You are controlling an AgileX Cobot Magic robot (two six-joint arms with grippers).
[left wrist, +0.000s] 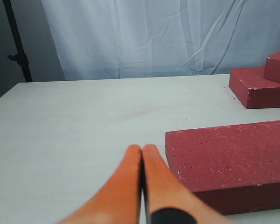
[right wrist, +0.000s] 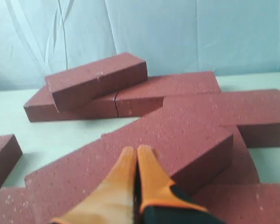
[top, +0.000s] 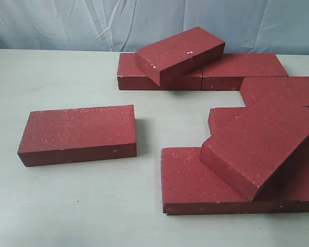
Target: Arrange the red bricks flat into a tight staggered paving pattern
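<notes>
Several red bricks lie on the pale table [top: 67, 200]. One lone brick [top: 77, 131] lies flat at the left. At the back, a tilted brick [top: 180, 54] rests on a flat row of two [top: 244, 69]. At the front right, another tilted brick [top: 260, 146] leans across flat ones [top: 195, 185]. Neither gripper shows in the exterior view. My left gripper [left wrist: 141, 148] is shut and empty, held well above the table, short of the lone brick [left wrist: 228, 156]. My right gripper [right wrist: 136, 149] is shut and empty, its tips held high and short of the front tilted brick [right wrist: 177, 135].
A wrinkled blue-white cloth backdrop [top: 67, 23] hangs behind the table. A dark stand [left wrist: 16, 42] rises past the table's far corner in the left wrist view. More flat bricks [top: 283, 90] run off the right edge of the exterior view.
</notes>
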